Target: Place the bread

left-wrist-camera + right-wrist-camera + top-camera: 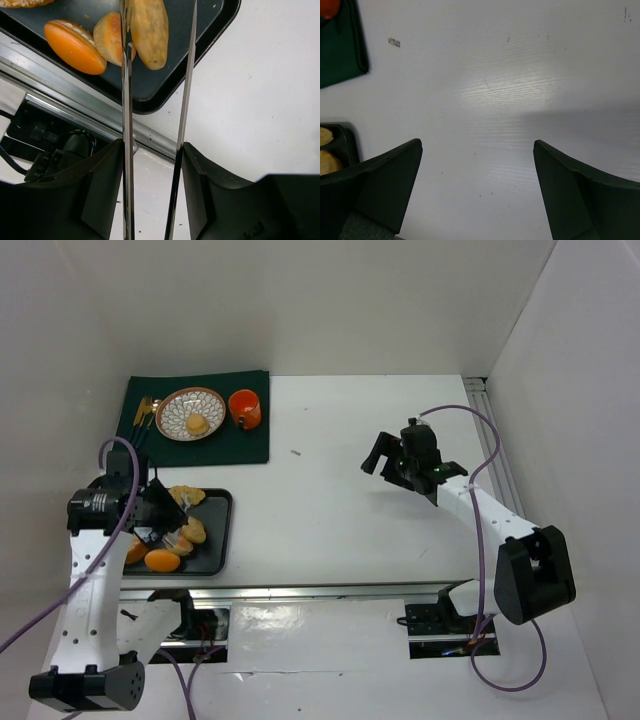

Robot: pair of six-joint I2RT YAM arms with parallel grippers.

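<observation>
Several golden-tan bread rolls lie on a black tray at the near left. One more roll sits on a patterned plate on the green mat. My left gripper holds metal tongs, whose two long blades reach over the tray. In the left wrist view an oval roll lies between the blades, against the left one and apart from the right one. My right gripper is open and empty above the bare table, as its wrist view shows.
An orange mug stands right of the plate on the green mat, with gold cutlery at its left. A metal rail runs along the table's near edge just below the tray. White walls enclose the table.
</observation>
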